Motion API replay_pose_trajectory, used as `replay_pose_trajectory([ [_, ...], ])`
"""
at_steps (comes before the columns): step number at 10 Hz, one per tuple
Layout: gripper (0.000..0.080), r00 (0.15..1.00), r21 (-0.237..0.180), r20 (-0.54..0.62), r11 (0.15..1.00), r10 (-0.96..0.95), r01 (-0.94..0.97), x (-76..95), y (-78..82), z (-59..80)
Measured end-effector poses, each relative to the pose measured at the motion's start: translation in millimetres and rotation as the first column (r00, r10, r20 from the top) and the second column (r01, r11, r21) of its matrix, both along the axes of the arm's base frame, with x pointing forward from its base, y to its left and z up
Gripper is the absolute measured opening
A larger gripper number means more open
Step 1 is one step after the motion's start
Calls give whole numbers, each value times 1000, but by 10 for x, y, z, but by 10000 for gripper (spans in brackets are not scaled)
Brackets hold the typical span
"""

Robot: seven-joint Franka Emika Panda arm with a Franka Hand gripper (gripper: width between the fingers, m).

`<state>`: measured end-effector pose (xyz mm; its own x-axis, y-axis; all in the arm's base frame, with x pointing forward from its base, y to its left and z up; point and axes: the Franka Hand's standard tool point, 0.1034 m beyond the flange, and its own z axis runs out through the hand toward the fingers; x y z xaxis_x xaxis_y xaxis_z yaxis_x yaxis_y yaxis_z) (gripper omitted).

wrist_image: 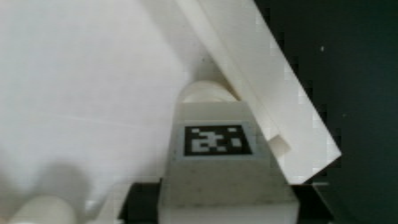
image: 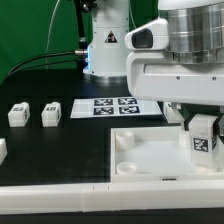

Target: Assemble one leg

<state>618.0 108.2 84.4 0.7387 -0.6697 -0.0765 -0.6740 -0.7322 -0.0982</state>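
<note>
Exterior view: the gripper's (image: 202, 128) jaws appear clamped on the leg (image: 204, 146), held upright over the corner of the white panel (image: 150, 150) at the exterior view's right. The leg looks light, rigid and smooth, possibly slippery. Its flat sides above the tag seem the best hold.

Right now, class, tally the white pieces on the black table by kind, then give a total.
Legs: 4 (loose leg, second loose leg, third loose leg, upright leg)
Square panel: 1
Marker board: 1
Long bar: 1
Cut-off piece, kind unclear: 1
Total: 8
</note>
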Motion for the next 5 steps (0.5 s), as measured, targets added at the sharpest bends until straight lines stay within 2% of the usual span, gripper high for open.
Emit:
replay_pose_trajectory([
  [3, 291, 951, 6, -53, 953, -304, 304, 5, 1, -2],
  [5, 291, 870, -10, -74, 873, -487, 488, 13, 22, -6],
])
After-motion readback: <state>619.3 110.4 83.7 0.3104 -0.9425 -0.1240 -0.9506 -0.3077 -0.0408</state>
